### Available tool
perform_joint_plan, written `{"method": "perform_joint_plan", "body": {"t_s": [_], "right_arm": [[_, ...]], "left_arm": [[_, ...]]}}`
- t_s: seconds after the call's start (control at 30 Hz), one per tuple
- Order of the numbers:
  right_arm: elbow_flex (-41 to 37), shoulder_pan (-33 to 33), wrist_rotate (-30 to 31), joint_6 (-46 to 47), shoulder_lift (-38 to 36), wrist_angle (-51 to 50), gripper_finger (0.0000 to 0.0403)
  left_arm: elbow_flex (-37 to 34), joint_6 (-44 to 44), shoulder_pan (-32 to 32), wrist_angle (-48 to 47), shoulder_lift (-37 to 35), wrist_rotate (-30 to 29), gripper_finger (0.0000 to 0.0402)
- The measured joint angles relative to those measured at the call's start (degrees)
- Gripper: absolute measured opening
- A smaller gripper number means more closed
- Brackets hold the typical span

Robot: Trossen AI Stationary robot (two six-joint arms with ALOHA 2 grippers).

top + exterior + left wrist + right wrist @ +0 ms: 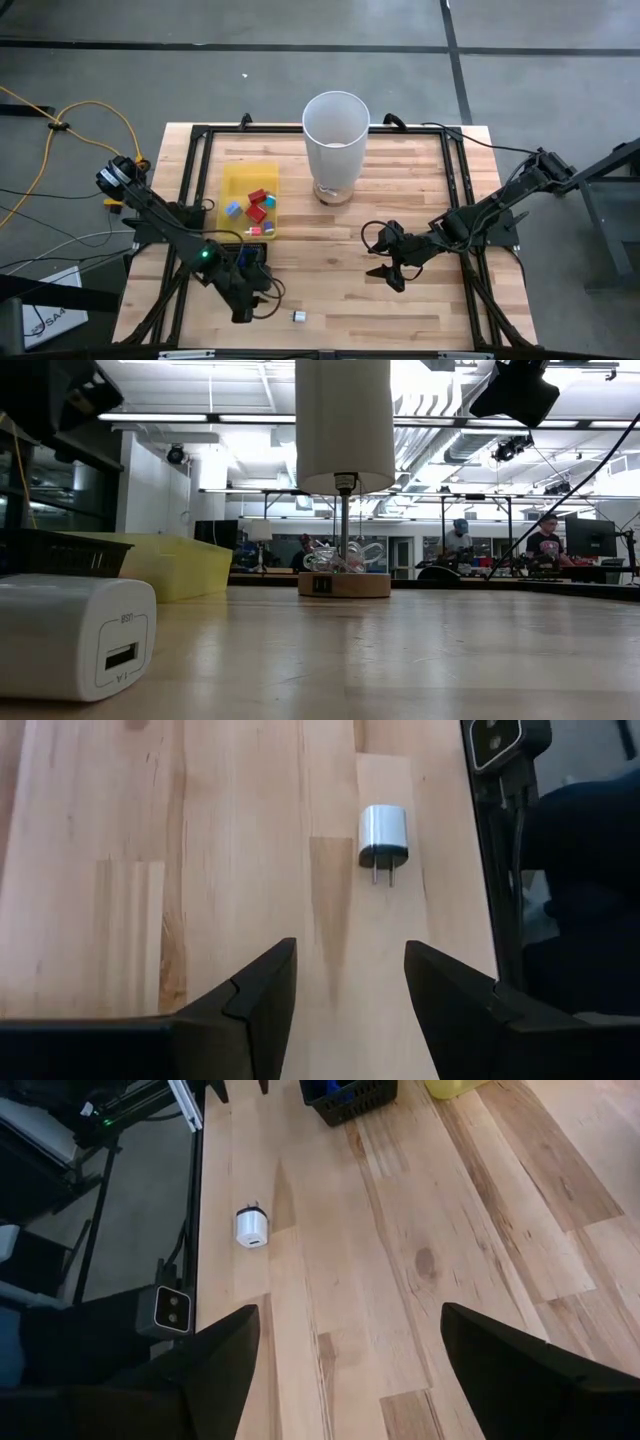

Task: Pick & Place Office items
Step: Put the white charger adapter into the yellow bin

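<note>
Fingers of the left gripper (348,1000) are being held apart and empty over bare wood, with the white charger plug (383,835) lying just ahead near the table (420,300) edge, while the right gripper (392,268), likewise spread and empty, is being kept mid-table, well apart from the yellow tray (240,178) of small coloured pieces (256,206).

White charger (75,635) — faint marks above its port — too blurred to read.

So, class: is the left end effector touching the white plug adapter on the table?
Apart. In the left wrist view, bare wood separates the open left end effector from the adapter lying farther along the table.
</note>
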Motion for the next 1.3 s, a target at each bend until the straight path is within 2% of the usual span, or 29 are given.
{"method": "perform_joint_plan", "body": {"t_s": [0.27,0.7,0.93,1.07,1.3], "right_arm": [[0.0,0.0,0.0,0.0,0.0,0.11,0.03],[0.0,0.0,0.0,0.0,0.0,0.37,0.03],[0.0,0.0,0.0,0.0,0.0,0.64,0.03],[0.0,0.0,0.0,0.0,0.0,0.81,0.03],[0.0,-0.01,0.0,0.0,0.0,1.38,0.03]], "left_arm": [[1.2,3.66,4.92,2.82,2.08,5.23,0.0163],[16.64,13.96,10.29,2.74,17.15,12.74,0.0161],[25.15,15.75,11.09,-2.23,23.05,13.32,0.0161],[29.67,15.68,10.94,-6.67,24.26,12.8,0.0161],[33.58,14.43,9.69,-12.9,24.26,11.2,0.0161]]}}
